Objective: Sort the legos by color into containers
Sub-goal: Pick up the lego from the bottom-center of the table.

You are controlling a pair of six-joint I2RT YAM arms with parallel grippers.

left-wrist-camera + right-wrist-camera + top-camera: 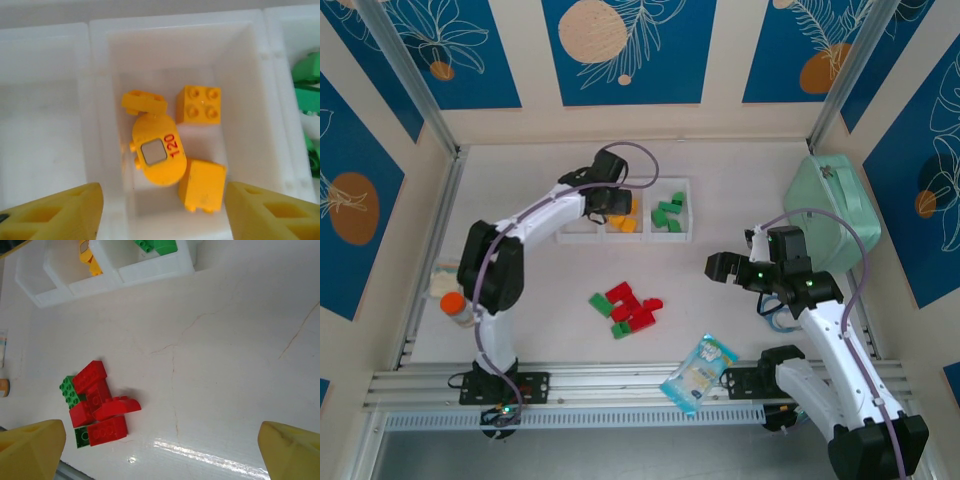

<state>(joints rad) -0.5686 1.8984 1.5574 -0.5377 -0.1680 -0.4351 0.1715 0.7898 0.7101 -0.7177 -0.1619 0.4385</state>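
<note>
Red "120" on a yellow brick [159, 150] in the middle bin [250, 55]
The number runs in red up one side of a small grey square set into the brick's rounded top face. Print on the blue-white packet [699, 372] near the front rail is too small to read.

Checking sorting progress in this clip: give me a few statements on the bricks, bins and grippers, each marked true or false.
1. The middle bin holds yellow bricks. True.
2. The left gripper is clamped on a yellow brick. False: its fingers stand apart above the middle bin, with nothing between them.
3. Every brick is already in a bin. False: red bricks lie piled on the table.
4. Green bricks lie in the right-hand bin. True.
5. The right gripper is open and holds nothing. True.
</note>
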